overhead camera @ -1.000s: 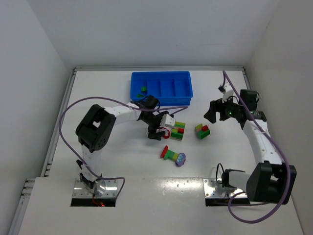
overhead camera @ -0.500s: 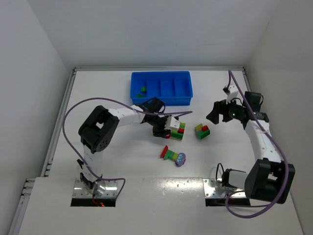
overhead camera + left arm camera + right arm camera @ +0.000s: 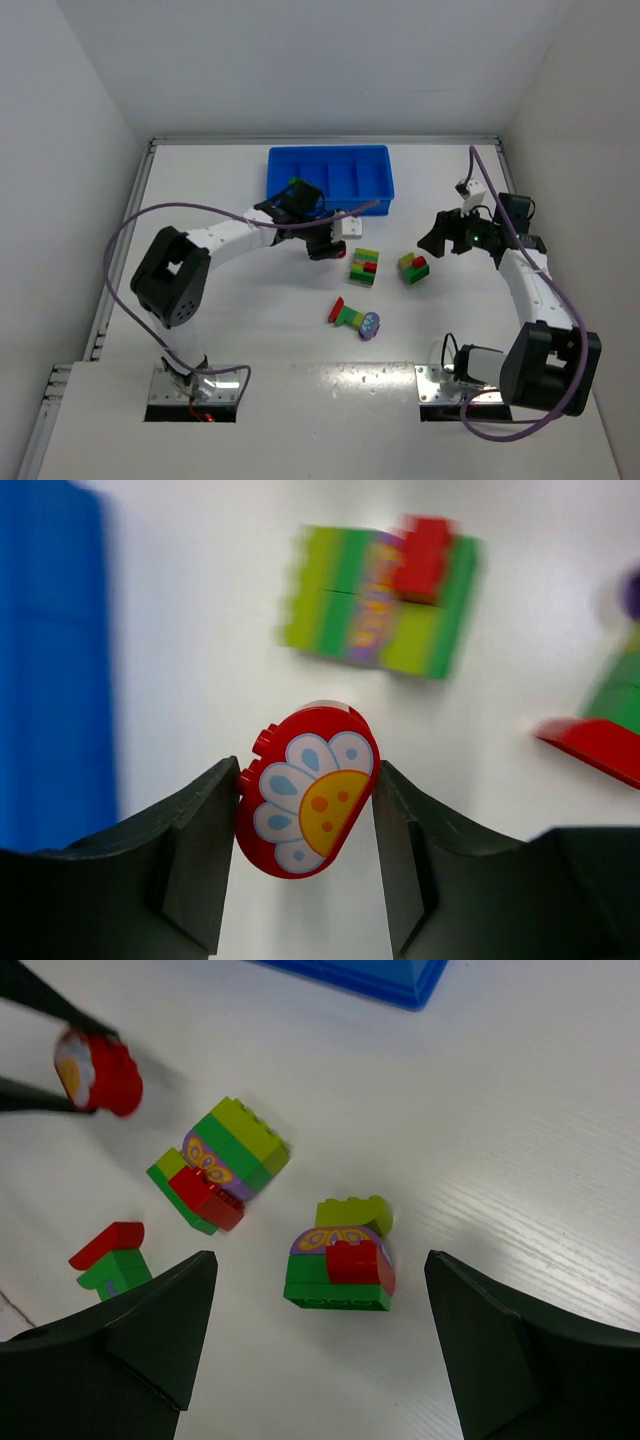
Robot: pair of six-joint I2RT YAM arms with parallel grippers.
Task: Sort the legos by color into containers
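Observation:
My left gripper [image 3: 305,780] is shut on a round red lego with a flower print [image 3: 306,790], held off the table. From above, the left gripper [image 3: 325,244] hangs just in front of the blue tray of containers [image 3: 330,150]. A green, red and purple clump [image 3: 365,267] lies right of it. My right gripper [image 3: 432,238] stands open above a second clump [image 3: 340,1260] of green, red, purple and yellow-green legos. The held red lego [image 3: 98,1075] also shows in the right wrist view.
A red-and-green stack [image 3: 345,314] with a purple piece [image 3: 371,324] lies nearer the bases. The tray's blue wall [image 3: 50,670] fills the left of the left wrist view. White walls enclose the table on three sides.
The left gripper closed on the red flower lego, lifted it away from the clump and moved back toward the tray. The right gripper shifted only slightly.

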